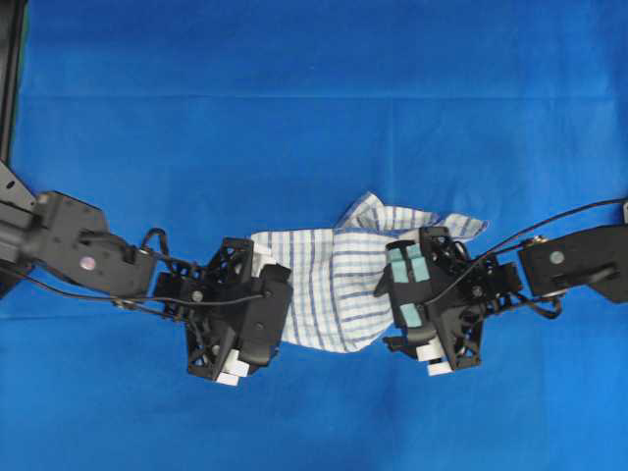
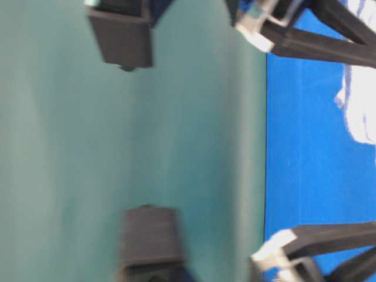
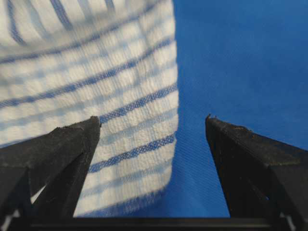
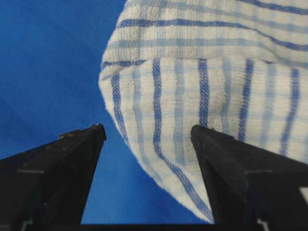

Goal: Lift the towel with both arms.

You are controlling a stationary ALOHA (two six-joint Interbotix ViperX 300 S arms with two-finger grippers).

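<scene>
surface: blue table cloth (image 1: 294,118) | backdrop: plain teal wall (image 2: 194,147)

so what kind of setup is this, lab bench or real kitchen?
Likely a lab bench: a plain blue table cloth covers the surface, two black arms with open grippers flank a lone checked towel. No kitchen fittings visible.

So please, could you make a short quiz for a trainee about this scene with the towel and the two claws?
1. True or false: the left claw is shut on the towel.
2. What lies under the towel? A) blue cloth B) bare wood C) a tray
3. In the right wrist view, the towel corner lies between the open fingers of the right claw. Yes or no?

Key: 1 false, it is open; 2 A; 3 yes.
</scene>
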